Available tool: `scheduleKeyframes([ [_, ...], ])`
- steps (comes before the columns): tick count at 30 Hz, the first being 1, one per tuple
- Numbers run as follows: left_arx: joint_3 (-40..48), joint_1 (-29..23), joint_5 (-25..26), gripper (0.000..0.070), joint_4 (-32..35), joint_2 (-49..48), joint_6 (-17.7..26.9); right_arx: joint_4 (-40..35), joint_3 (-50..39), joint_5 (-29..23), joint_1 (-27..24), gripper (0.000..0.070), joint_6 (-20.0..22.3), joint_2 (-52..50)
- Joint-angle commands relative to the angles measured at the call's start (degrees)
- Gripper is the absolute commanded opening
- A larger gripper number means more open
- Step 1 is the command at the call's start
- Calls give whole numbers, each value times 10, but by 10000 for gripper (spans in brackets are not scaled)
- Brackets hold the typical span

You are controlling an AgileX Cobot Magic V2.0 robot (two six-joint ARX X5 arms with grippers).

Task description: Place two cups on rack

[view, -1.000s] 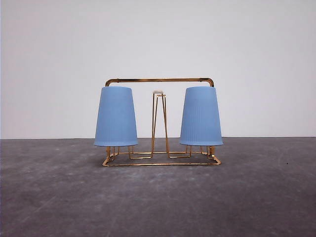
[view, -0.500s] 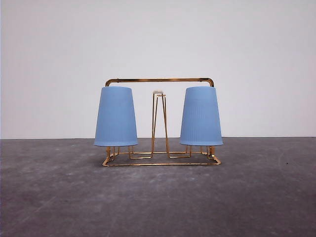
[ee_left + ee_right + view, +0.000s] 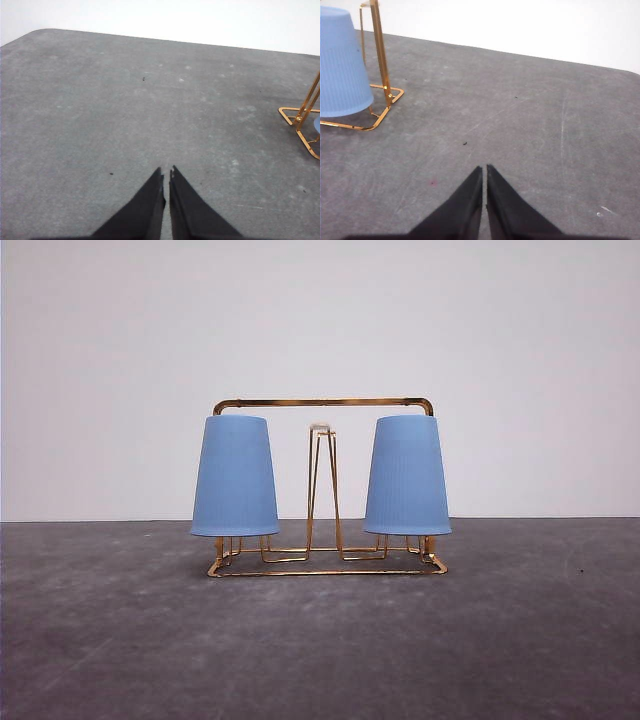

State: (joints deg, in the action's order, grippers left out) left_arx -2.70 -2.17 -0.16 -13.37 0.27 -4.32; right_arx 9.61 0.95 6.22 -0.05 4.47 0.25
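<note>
Nothing's moved since prev frame: both cups [image 3: 235, 477] [image 3: 407, 476] sit inverted on rack [image 3: 325, 402], left gripper [image 3: 166, 175] & right gripper [image 3: 484, 172] pinched together, empty; task looks done, so keep arms clear.

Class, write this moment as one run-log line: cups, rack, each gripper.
cups: two light blue ribbed plastic cups upside down on gold wire rack | left gripper: shut, empty | right gripper: shut, empty
</note>
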Motion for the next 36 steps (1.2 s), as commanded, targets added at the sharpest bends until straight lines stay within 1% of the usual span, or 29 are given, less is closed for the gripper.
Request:
scheduleKeyframes([
  [1, 8, 0, -1, 0, -3, 0, -3, -7, -3, -1, 0, 11, -4, 0],
  [36, 8, 0, -1, 0, -3, 0, -3, -7, -3, -1, 0, 11, -4, 0],
])
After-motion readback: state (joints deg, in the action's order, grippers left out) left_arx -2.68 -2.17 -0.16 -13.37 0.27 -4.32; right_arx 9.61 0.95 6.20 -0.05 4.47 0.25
